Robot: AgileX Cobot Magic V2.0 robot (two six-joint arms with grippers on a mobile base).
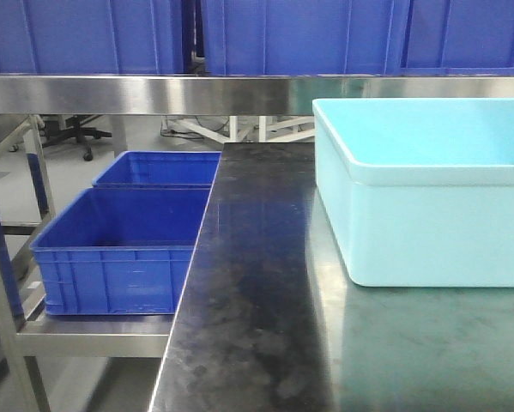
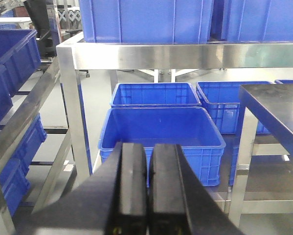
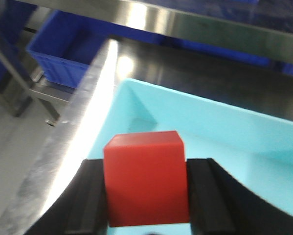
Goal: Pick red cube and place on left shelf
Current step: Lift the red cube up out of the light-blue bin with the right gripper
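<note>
Over the dark steel desk [image 1: 257, 300], the right jaws clamp the red cube [image 3: 146, 178] above the turquoise bin [image 3: 224, 127]; the left jaws are pressed together.

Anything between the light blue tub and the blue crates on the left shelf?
Front view: only bare dark tabletop between the tub and the crates, which sit lower, past the table's left edge.

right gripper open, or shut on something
Shut: the right gripper clamps the red cube between both black fingers in the right wrist view, light blue bin behind.
</note>
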